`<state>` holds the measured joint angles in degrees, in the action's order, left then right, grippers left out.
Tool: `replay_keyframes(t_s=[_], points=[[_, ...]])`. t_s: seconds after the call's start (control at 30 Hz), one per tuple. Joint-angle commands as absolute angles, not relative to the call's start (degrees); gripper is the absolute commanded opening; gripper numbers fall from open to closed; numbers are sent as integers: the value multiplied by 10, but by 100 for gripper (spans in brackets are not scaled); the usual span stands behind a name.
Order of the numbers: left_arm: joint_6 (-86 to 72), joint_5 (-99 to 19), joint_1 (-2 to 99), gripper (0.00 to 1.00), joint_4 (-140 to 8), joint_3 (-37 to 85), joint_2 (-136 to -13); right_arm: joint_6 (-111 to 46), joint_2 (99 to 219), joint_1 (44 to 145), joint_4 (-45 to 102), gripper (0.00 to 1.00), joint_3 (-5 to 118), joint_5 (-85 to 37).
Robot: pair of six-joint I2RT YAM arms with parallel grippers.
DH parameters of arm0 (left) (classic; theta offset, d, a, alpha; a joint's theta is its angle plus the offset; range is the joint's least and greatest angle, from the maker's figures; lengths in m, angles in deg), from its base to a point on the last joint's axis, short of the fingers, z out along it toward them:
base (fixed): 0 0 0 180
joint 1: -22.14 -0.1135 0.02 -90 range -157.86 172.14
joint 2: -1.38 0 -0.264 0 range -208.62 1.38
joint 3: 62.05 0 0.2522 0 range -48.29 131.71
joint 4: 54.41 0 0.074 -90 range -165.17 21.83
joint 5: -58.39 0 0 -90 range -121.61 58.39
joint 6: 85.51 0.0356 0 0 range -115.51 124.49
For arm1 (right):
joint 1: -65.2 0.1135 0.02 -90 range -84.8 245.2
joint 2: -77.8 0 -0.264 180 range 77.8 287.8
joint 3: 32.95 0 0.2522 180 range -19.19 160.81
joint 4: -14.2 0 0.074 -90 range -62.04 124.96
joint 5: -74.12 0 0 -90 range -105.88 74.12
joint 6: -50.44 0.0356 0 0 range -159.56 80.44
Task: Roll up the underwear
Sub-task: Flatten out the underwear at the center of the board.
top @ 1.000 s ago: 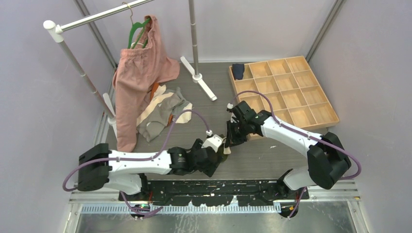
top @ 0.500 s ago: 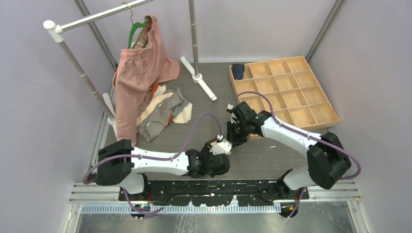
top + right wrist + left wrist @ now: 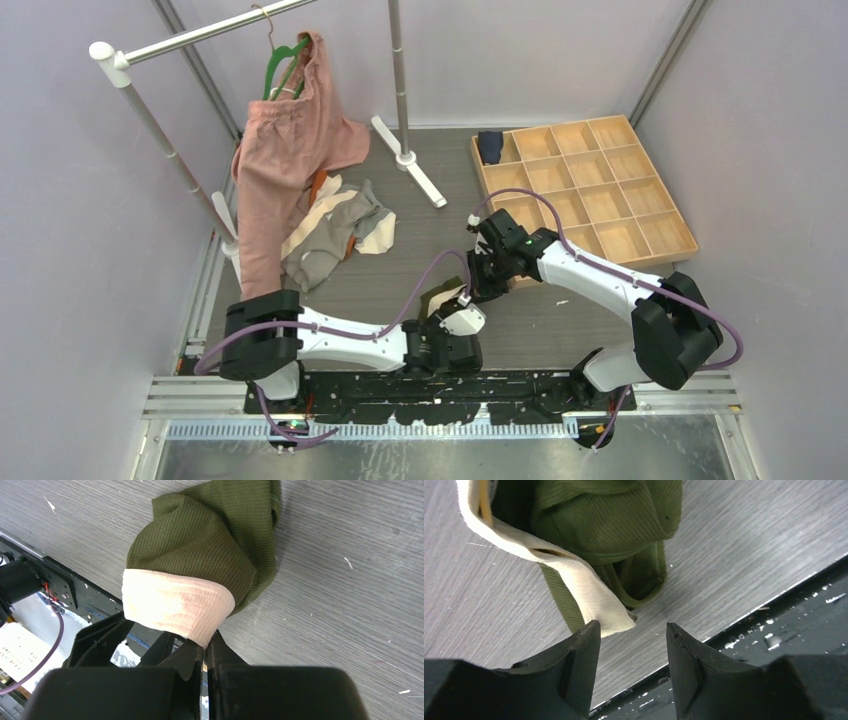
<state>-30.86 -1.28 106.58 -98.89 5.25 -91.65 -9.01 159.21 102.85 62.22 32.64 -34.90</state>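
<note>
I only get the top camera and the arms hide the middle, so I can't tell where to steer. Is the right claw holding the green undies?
Observer: Yes. The right gripper is shut on the cream waistband of the olive underwear.
Operator: What about the left claw?
Observer: The left gripper is open. The waistband's loose end hangs just ahead of its gap, not pinched.

Since earlier: left claw (image 3: 631, 630) drawn back from right claw (image 3: 205, 647), now nearer front edge of surface (image 3: 560, 320). Its elbow and shoulder swung rightward. Olive underwear (image 3: 433, 298) now exposed between claws. Purple cable (image 3: 440, 258) loop shifted right.
</note>
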Motion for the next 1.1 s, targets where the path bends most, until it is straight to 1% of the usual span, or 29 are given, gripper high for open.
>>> replay_keyframes(t_s=[0.0,0.13,0.33,0.4,0.43,0.57,0.67,0.73,0.9,1.07], points=[[-305,42,1069,52,-1029,93,-929,-89,1583,1026,615,1,328,-361],[-298,67,1069,52,-1058,115,-952,-89,1585,1026,618,1,328,-363],[-297,69,1069,44,-1072,113,-965,-90,1584,1026,619,1,327,-362],[-301,64,1069,43,-1075,109,-963,-91,1584,1026,620,1,328,-360],[-303,60,1069,44,-1076,106,-960,-91,1585,1026,621,1,328,-359],[-312,48,1075,52,-1074,95,-947,-91,1587,1026,621,1,329,-357],[-313,37,1078,55,-1057,89,-944,-91,1590,1026,619,1,329,-357],[-310,33,1079,55,-1048,92,-949,-92,1592,1026,620,1,330,-357],[-301,36,1081,46,-1050,110,-974,-92,1591,1026,622,1,330,-357],[-301,47,1081,35,-1066,105,-973,-93,1588,1026,627,1,329,-353]])
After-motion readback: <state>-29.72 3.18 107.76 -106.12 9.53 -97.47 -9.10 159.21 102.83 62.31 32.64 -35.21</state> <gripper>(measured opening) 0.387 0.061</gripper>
